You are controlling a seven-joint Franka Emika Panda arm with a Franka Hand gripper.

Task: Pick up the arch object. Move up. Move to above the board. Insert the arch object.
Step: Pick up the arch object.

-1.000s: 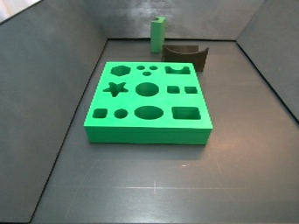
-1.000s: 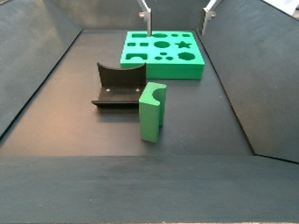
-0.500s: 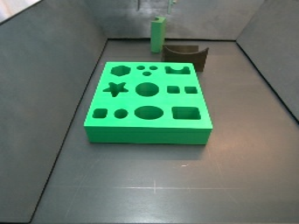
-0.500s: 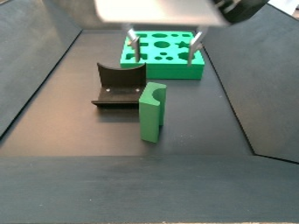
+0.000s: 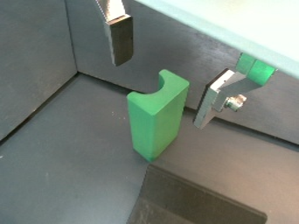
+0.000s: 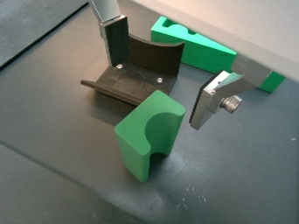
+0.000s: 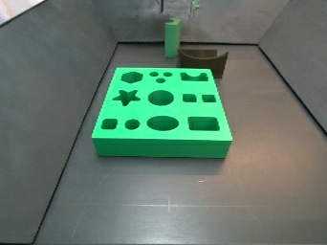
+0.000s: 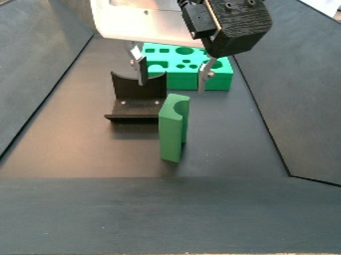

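The arch object (image 8: 173,127) is a small bright green post with a curved notch in its top. It stands upright on the dark floor and shows in both wrist views (image 5: 158,114) (image 6: 149,136) and small at the far end (image 7: 170,38). My gripper (image 8: 172,68) is open and empty just above the post. One finger (image 5: 121,39) stands on either side of its top, neither touching it, also in a wrist view (image 6: 214,98). The board (image 7: 163,110), a large green slab with cut-out holes, lies flat apart from the post, partly hidden behind the gripper (image 8: 186,58).
The dark fixture (image 8: 134,98) stands on the floor right beside the arch object, between it and the board, and also shows in a wrist view (image 6: 135,74) and a side view (image 7: 205,61). Grey walls close in the floor on all sides.
My gripper has come down from above into view and now hangs open over the arch object. The arch object, board and fixture have not moved.
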